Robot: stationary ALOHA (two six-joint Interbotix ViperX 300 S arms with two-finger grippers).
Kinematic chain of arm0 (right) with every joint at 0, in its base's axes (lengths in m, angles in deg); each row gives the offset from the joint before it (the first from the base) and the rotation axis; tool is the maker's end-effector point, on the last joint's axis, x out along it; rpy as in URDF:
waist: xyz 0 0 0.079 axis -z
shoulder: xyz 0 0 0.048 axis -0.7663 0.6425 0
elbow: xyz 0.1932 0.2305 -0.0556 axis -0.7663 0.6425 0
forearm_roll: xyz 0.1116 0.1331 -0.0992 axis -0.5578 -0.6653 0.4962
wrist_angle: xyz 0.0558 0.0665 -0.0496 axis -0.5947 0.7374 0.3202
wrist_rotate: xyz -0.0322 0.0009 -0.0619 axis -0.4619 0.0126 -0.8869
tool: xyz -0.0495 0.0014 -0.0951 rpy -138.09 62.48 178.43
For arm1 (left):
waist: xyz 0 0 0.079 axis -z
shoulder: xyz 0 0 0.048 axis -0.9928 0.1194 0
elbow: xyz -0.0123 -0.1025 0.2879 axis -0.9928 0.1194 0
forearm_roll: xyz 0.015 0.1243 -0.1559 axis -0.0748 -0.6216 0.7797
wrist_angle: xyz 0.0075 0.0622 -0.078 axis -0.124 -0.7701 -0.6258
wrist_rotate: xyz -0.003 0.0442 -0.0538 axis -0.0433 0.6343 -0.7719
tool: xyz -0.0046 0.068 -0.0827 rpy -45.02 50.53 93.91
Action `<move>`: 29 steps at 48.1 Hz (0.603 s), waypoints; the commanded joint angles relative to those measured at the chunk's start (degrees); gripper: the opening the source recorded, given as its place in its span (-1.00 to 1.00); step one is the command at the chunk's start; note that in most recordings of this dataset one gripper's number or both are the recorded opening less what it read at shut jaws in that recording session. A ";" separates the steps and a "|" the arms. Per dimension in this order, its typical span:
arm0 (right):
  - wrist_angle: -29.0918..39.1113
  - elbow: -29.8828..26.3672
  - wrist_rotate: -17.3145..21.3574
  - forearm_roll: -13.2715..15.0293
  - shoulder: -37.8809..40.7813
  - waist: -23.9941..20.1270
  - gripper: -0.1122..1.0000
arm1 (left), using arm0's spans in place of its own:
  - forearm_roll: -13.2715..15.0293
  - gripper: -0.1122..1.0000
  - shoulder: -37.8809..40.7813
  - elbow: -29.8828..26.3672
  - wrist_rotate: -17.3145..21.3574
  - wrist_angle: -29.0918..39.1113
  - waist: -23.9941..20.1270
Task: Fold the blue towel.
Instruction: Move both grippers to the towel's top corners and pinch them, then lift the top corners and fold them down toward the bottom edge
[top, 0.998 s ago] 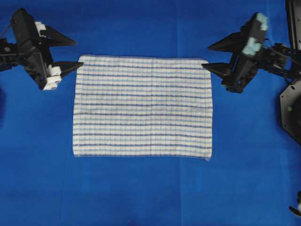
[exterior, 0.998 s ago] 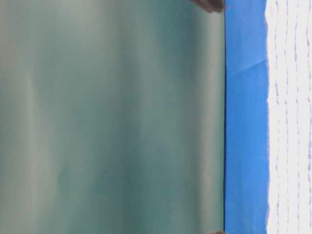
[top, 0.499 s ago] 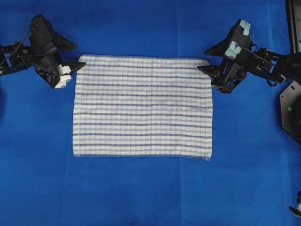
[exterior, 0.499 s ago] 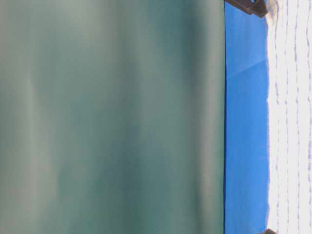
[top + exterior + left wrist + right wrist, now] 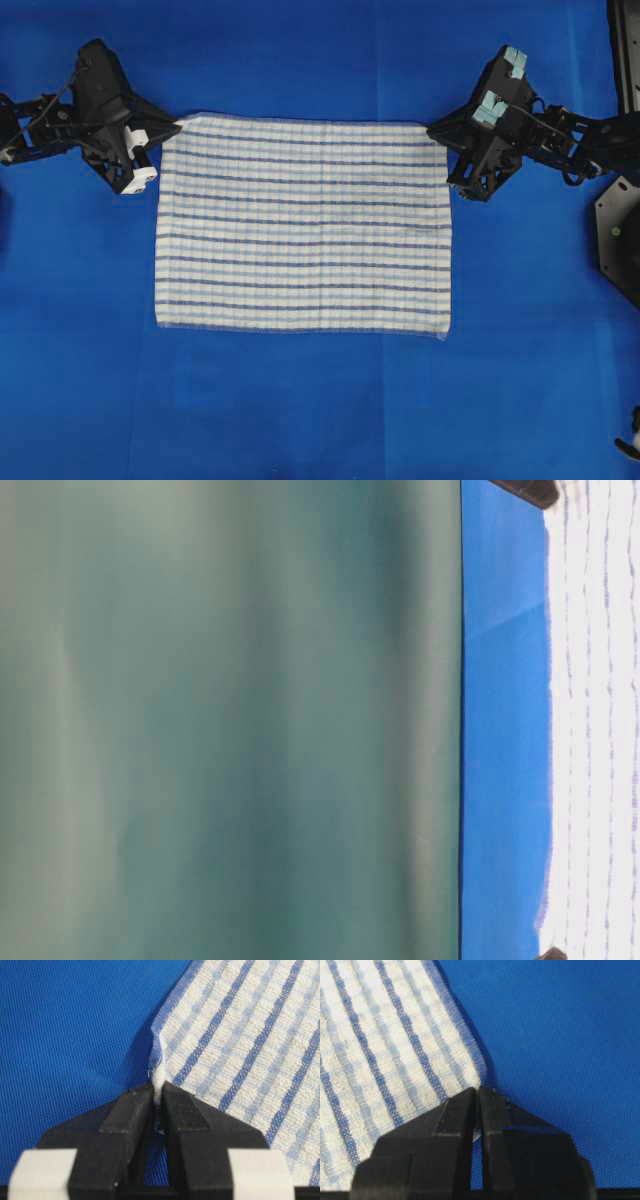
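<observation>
- Both grippers, spread wide a second ago beside the far corners of the blue towel (image 5: 303,227), now sit lower and clamped onto those corners.
- Seen from overhead, the left gripper (image 5: 168,133) pinches the far-left corner, where the cloth edge now bulges slightly outward toward the black fingers.
- Opposite it, the right gripper (image 5: 437,135) grips the far-right corner, its arm reaching in from the right edge of the blue sheet (image 5: 320,420).
- From the left wrist camera, the left gripper (image 5: 157,1094) has its black fingers (image 5: 131,1110) pressed together with a fold of white hem squeezed up between the tips.
- From the right wrist camera, the right gripper (image 5: 477,1095) is likewise clenched, the striped corner of the blue towel (image 5: 380,1060) caught at its tips.
- Apart from the two pinched corners, the towel lies flat and fully spread in the middle of the blue sheet, its stripes running left to right and its near edge well apart from both arms.
- At table level, the blue towel (image 5: 600,720) shows only as a pale striped band beside a strip of the blue sheet (image 5: 505,740), with dark gripper tips at the top and bottom of that picture.
</observation>
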 commanded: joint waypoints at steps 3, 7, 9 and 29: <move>-0.62 -0.35 0.00 0.09 -0.44 -0.53 -0.75 | 0.00 -0.73 -0.53 -0.53 0.09 -0.18 0.53; -0.35 -0.62 0.00 0.09 -0.62 -0.53 -0.75 | 0.00 -0.73 -0.97 -0.79 0.09 -0.18 0.62; -0.18 -0.79 0.00 0.09 -0.88 -0.62 -0.75 | 0.00 -0.73 -1.41 -0.97 0.18 -0.09 0.62; 5.19 -0.88 -0.26 0.09 -9.23 -0.79 -0.75 | 0.00 -0.73 -9.05 -0.79 0.35 4.57 2.11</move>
